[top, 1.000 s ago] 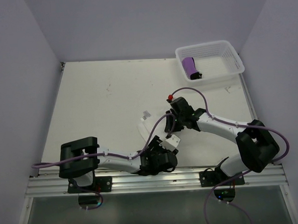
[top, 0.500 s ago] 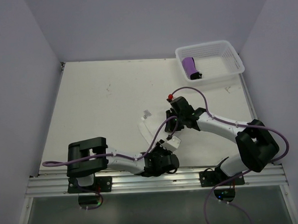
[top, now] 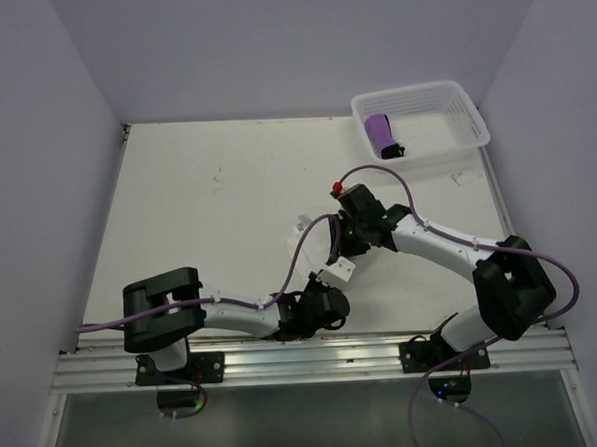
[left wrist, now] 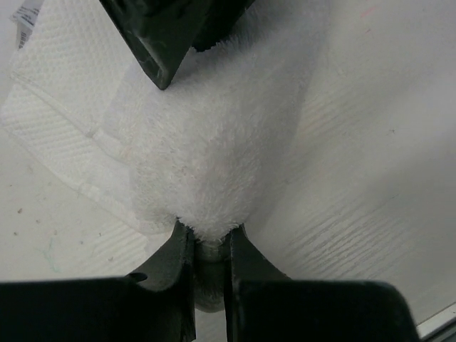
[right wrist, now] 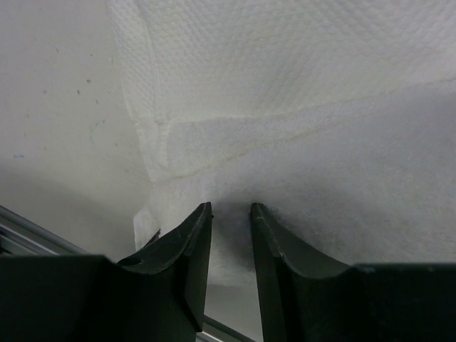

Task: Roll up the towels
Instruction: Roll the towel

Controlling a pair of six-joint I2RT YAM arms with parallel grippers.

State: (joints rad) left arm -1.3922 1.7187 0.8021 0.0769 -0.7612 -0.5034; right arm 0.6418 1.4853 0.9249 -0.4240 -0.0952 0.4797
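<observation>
Left end effector point(left wrist: 209, 234) around white towel point(left wrist: 214, 142)

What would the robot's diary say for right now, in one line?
white towel: bunched on table | left gripper: shut on it | right gripper: opening | purple towel: rolled, in basket

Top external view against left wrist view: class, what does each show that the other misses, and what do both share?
Only the top external: the basket holding the purple towel, at the table's far right corner. Only the left wrist: the left end effector pinched shut on the white towel. Both: the white towel and the table.
</observation>
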